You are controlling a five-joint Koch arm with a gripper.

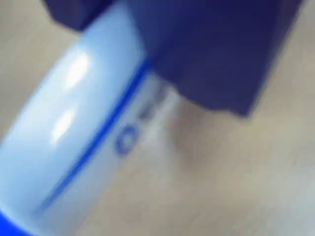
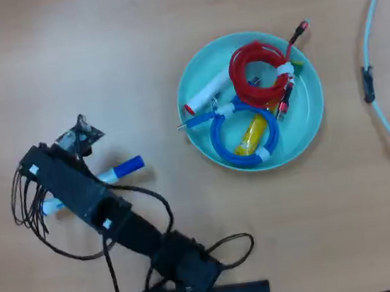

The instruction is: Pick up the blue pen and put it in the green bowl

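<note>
The blue pen (image 2: 116,173) is held in the gripper just over the wooden table (image 2: 98,51), its blue cap pointing toward the green bowl (image 2: 312,114), which sits well apart to the right in the overhead view. We see the gripper (image 2: 78,182) directly over the barrel; in the blurred wrist view a dark jaw sits against the white barrel (image 1: 74,113), and the fingers pinch it. We judge the lift to be the step in hand: keep the pen level and lift clear. The bowl already holds a red cable coil (image 2: 257,71), a blue cable coil (image 2: 233,138) and a white marker (image 2: 206,92), so release over its open left side.
</note>
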